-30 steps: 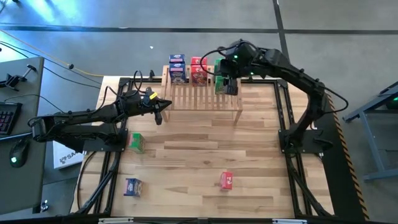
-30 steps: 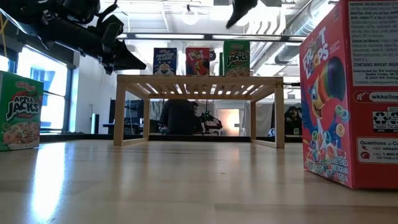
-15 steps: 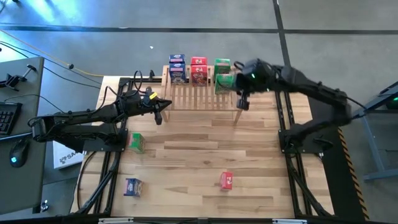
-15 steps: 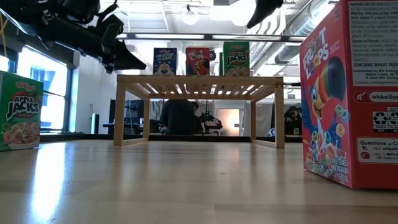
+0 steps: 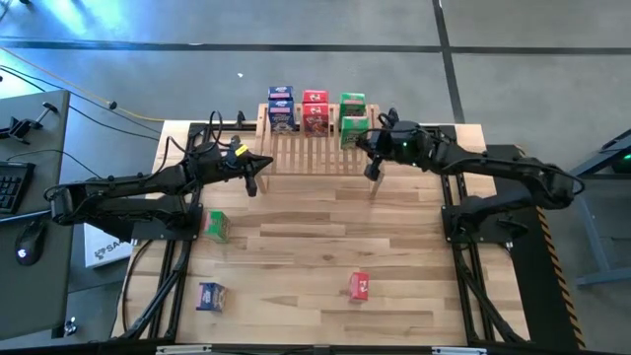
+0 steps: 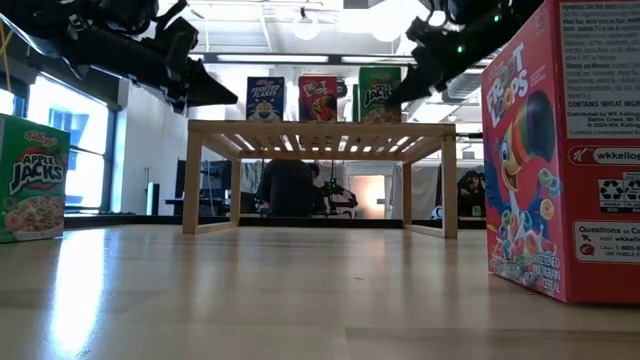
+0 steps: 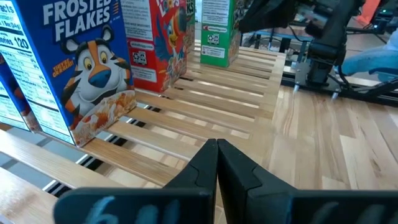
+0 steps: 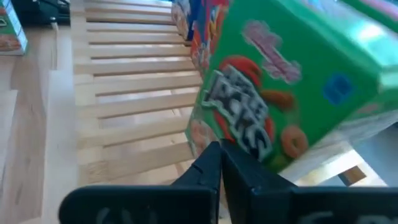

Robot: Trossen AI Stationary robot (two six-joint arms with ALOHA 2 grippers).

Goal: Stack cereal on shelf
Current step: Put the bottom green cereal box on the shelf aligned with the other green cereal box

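Shelf (image 5: pixel 320 150): light wood slatted rack at the far middle of the table (image 5: pixel 315 256). On its far edge, left to right: blue boxes (image 5: pixel 281 107), front one reading "Frosted Flakes" with a tiger; red boxes (image 5: pixel 315 111), Froot Loops; green boxes (image 5: pixel 352 119), "Apple Jacks". All upright, standing in a close row. The near slats carry nothing.

Loose boxes on the table, left to right: green Apple Jacks box (image 5: pixel 217 226) near the left edge, reading "Kellogg's Apple Jacks" in the low view; blue box (image 5: pixel 210 296) at the near left; red Froot Loops box (image 5: pixel 359 286) near the middle front. The low view shows this red one close up: "Froot Loops", a toucan, "Contains wheat ingredients", "Questions or Comments?".

Left arm: stretched from the left side toward the rack's left end. Left gripper (image 5: pixel 252 177) hangs just over that end, fingers pressed together, nothing between them. Its wrist view shows the tips meeting in front of the slats and the Frosted Flakes box.

Right arm: reaches in low from the right. Right gripper (image 5: pixel 372 167) sits by the rack's right end, just near the green boxes, fingers together, empty. Its wrist view shows the closed tips in front of a tilted-looking Apple Jacks face.
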